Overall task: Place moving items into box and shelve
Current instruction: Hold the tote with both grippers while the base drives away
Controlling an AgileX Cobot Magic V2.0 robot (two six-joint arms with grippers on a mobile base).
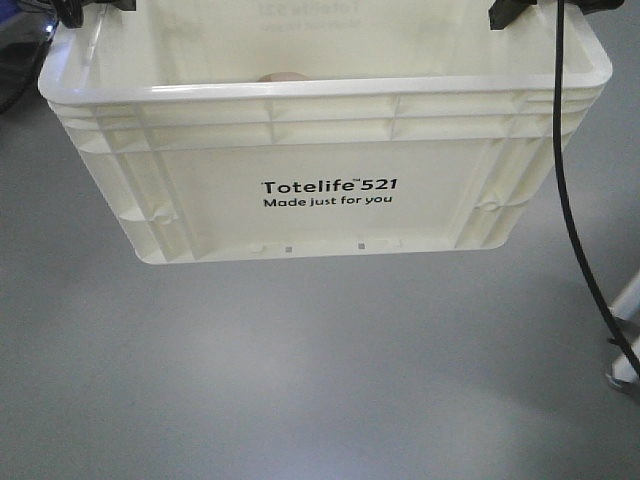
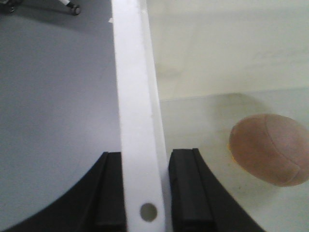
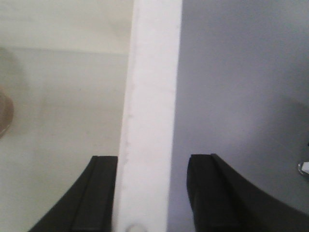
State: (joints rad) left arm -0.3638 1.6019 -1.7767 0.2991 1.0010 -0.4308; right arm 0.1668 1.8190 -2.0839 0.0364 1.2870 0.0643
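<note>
Box (image 1: 330, 150) holds pinkish-brown item (image 2: 270, 147). Left tool (image 2: 145, 157) clamps one rim. Right tool (image 3: 153, 162) straddles the opposite rim with an outer gap, grip unclear. Shelving step; next needs a level two-arm carry.

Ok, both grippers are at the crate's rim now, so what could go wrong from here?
1. The right gripper shows a gap between its outer finger and the box rim, so that side may slip.
2. The pinkish-brown item lies loose inside and could roll, shifting the load.
</note>
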